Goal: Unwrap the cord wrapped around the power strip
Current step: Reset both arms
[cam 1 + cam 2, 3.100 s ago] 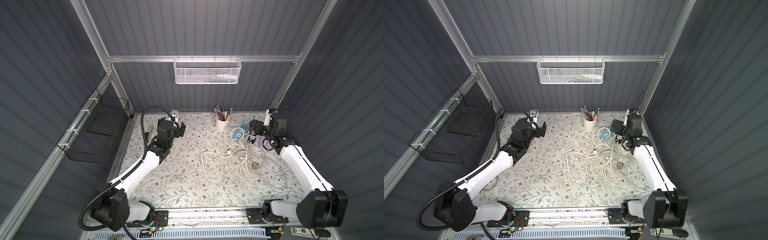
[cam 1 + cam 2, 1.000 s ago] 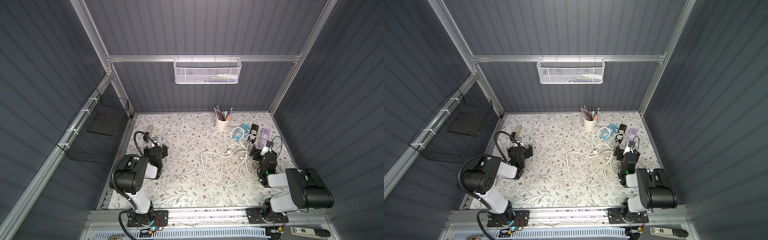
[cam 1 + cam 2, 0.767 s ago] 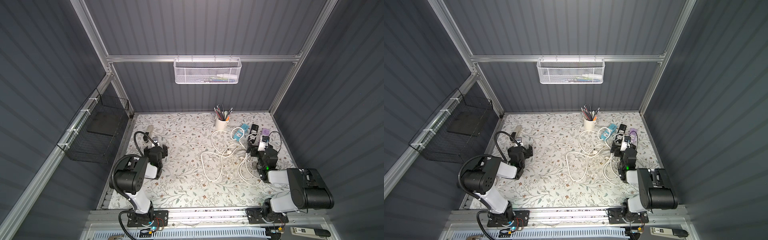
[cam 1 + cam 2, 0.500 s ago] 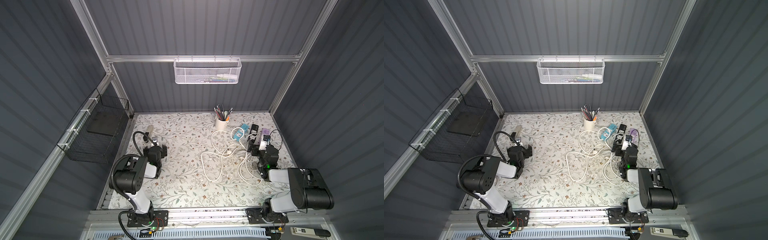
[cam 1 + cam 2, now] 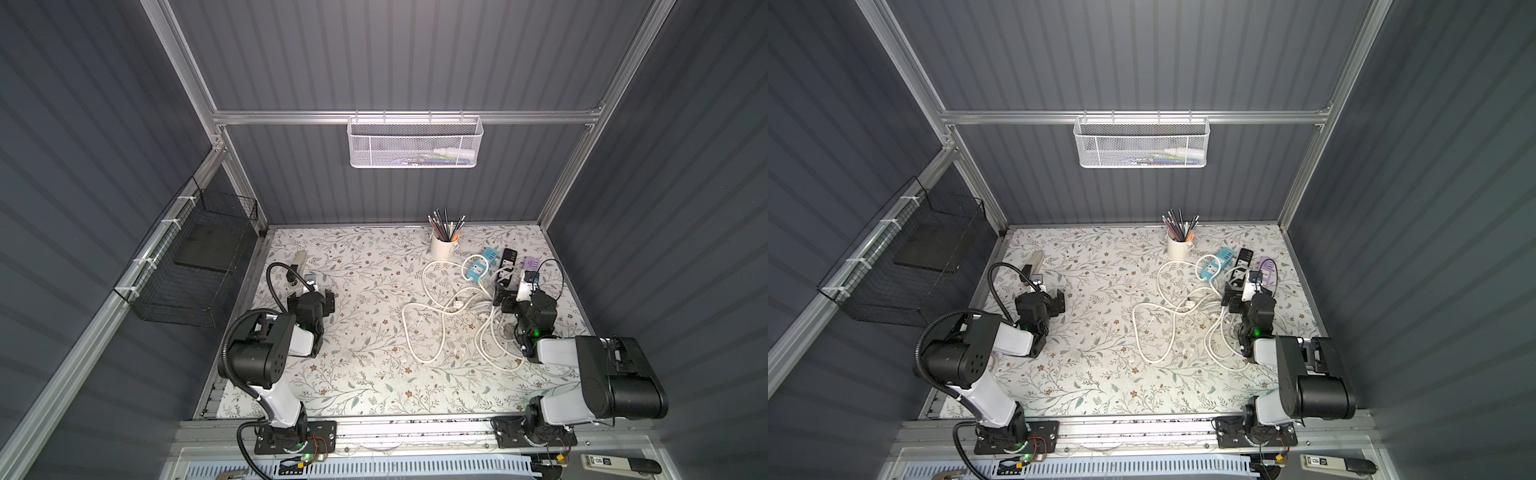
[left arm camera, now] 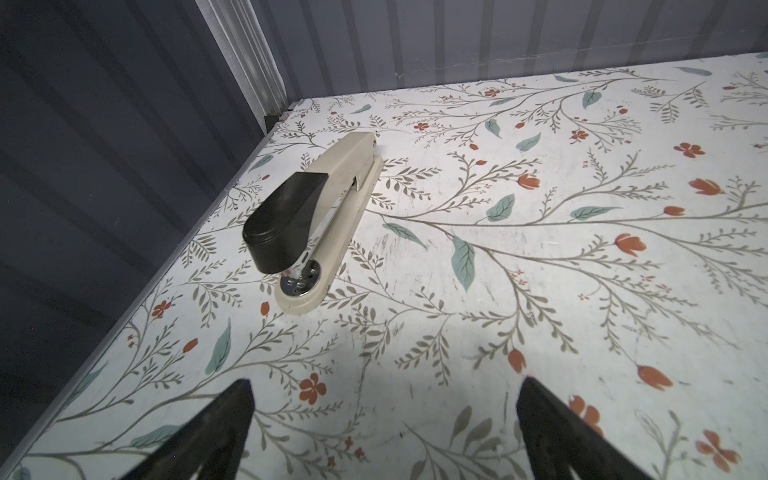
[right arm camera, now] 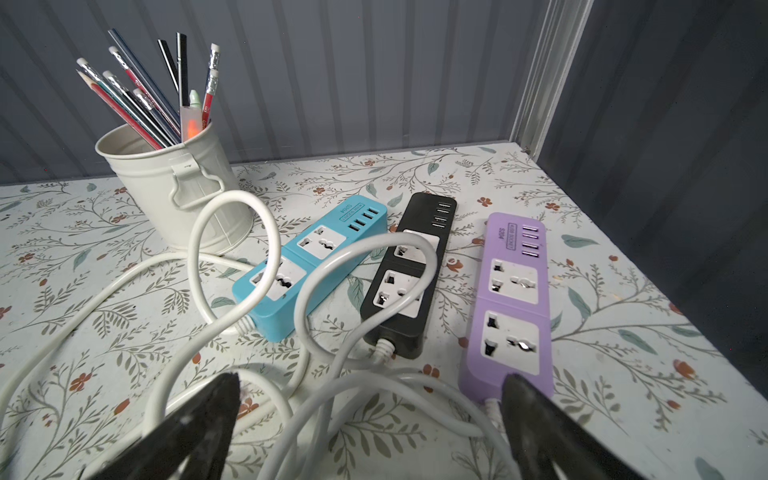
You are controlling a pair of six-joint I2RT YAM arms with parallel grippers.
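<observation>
"S204" can be read on the purple power strip [image 7: 509, 299] and on the blue power strip [image 7: 309, 266].

Black-topped beige stapler [image 6: 324, 208] sits by the left wall [image 6: 124, 124]. White pencil cup [image 7: 166, 195] at the back, mesh basket [image 5: 415, 145] hanging above it.

blue strip [image 7: 309, 266] | black strip [image 7: 409, 276] | purple strip [image 7: 509, 299] | white cords [image 7: 232, 257] | floral table [image 7: 623, 332]

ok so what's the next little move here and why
Probably ease the right pincer, which is open and holds nothing, forward to the white cord loop arching over the black power strip, and nudge it clear. The loop crosses above the strip's sockets. Nothing looks wound tight, so a small push may be enough.
</observation>
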